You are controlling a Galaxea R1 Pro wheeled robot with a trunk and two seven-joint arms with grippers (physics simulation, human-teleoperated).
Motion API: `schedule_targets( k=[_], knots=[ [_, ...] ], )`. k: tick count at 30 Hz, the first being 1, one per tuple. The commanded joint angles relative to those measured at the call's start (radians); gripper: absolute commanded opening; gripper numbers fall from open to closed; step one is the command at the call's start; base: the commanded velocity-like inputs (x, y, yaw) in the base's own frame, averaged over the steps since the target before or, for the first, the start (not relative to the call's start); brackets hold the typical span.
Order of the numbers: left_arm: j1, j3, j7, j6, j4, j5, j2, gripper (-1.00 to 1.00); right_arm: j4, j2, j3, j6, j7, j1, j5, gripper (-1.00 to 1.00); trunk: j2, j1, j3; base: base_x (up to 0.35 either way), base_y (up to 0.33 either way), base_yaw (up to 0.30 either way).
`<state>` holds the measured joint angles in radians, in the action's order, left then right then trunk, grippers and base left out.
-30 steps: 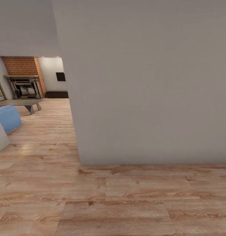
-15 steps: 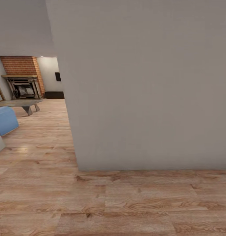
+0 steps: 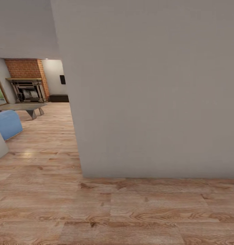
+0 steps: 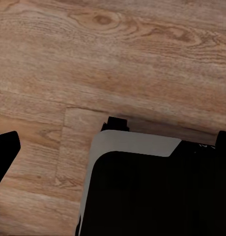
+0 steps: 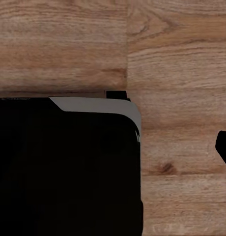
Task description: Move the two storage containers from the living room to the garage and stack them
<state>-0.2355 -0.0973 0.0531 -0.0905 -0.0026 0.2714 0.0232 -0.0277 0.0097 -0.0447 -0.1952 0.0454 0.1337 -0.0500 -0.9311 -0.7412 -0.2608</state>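
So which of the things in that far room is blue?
The rounded sofa end at the head view's left edge; the fireplace behind is red brick, the low table grey.

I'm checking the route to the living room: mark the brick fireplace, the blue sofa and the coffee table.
brick fireplace (image 3: 28, 90), head view, dark firebox front.
blue sofa (image 3: 8, 124), head view, rounded end.
coffee table (image 3: 20, 107), head view, tabletop.

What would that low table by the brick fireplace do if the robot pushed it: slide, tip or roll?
The low table would probably slide rather than roll: it appears to stand on angled legs, with no wheels that I can make out. Its wide, flat top sits low, so tipping seems unlikely. The smooth wood floor should let it skid, though it is far off and small.
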Motion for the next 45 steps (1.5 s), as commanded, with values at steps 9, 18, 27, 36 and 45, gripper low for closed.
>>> schedule_targets(
  k=[9, 18, 27, 36, 45],
  knots=[
    [-0.001, -0.009, 0.002, -0.003, 0.001, 0.010, 0.000, 1.00, -0.003, 0.001, -0.005, -0.010, 0.003, 0.001, -0.004, 1.00, -0.001, 0.000, -0.001, 0.001, 0.000, 0.257],
    [-0.001, -0.009, 0.002, -0.003, 0.001, 0.012, 0.001, 1.00, -0.003, 0.001, -0.004, -0.010, 0.004, 0.001, -0.004, 1.00, -0.001, 0.000, -0.001, 0.000, 0.000, 0.280],
    [-0.001, -0.009, 0.002, -0.003, 0.001, 0.011, 0.001, 1.00, -0.003, 0.001, -0.005, -0.010, 0.007, 0.001, -0.004, 1.00, -0.001, 0.000, -0.001, 0.000, 0.000, 0.280],
    [-0.001, -0.009, 0.002, -0.003, 0.000, 0.011, 0.000, 1.00, -0.003, 0.001, -0.005, -0.010, 0.010, 0.001, -0.004, 1.00, -0.001, 0.000, -0.001, 0.000, 0.000, 0.280],
    [-0.001, -0.009, 0.002, -0.003, 0.000, 0.010, 0.000, 1.00, -0.003, 0.001, -0.006, -0.010, 0.011, 0.001, -0.004, 1.00, -0.001, 0.000, -0.001, 0.000, 0.000, 0.280]
  ],
)
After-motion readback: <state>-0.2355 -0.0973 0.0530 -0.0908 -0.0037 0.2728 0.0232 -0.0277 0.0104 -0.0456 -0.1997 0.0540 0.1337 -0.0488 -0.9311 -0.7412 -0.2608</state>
